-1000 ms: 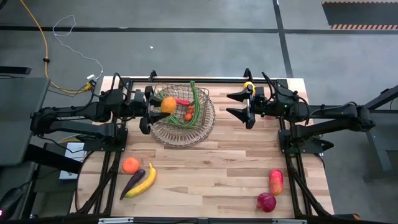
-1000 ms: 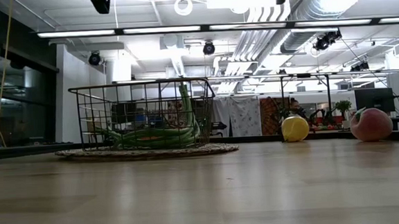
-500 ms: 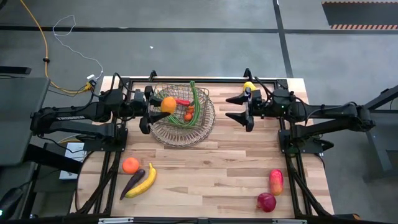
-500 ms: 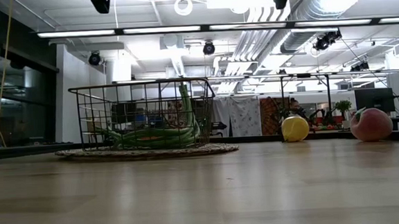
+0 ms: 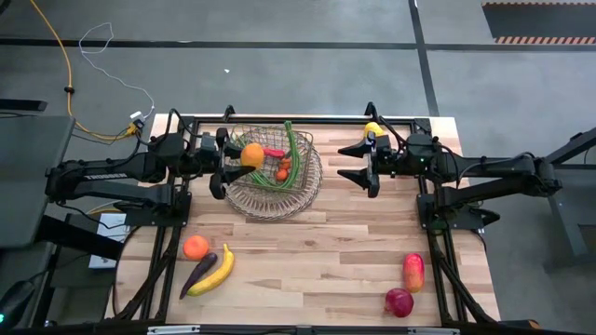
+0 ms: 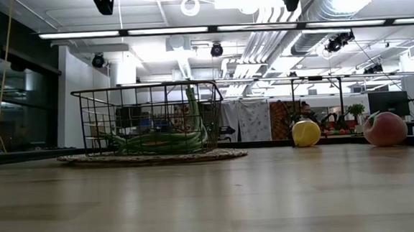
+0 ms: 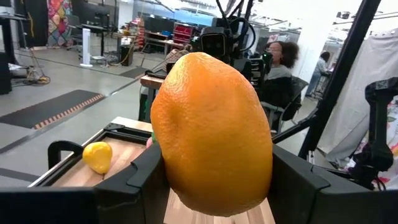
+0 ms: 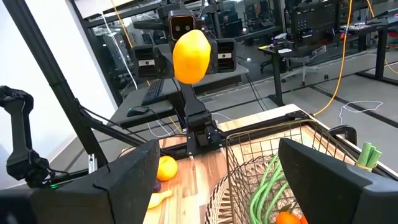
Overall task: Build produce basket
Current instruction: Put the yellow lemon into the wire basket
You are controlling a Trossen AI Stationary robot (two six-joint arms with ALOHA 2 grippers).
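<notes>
Open workshop room with bright ceiling lights and ducts behind a pale wood-plank table [image 5: 317, 251]. A seated person [image 7: 278, 59] shows in the background of the left wrist view.

Left gripper [image 5: 225, 164] sits at the left rim of the basket [image 5: 276, 198], fingers clamped on an orange [image 5: 251, 156]; in the left wrist view the orange [image 7: 211, 134] fills the gap between the two dark fingers [image 7: 149, 177]. The fruit hangs over the basket's left edge, above the wire.

Inside the basket, just right of the held orange: long green beans [image 5: 295, 149] lean against the far wall, a red chilli [image 5: 273, 152] lies beside them, and small tomatoes [image 5: 282, 173] sit near the middle. From table height the beans [image 6: 167, 141] lie across the basket floor.

Right gripper [image 5: 358, 163] hovers to the right of the basket, clear of it, jaws spread wide with nothing between them. The lemon [image 5: 372, 129] lies just behind that gripper, near the table's far edge.

Well off from the left gripper, near the table's front left: a second orange [image 5: 196, 247], an eggplant [image 5: 197, 274] and a banana [image 5: 216, 271], the last two touching. Well off from the right gripper, at the front right: two red fruits [image 5: 406, 287] close together.
</notes>
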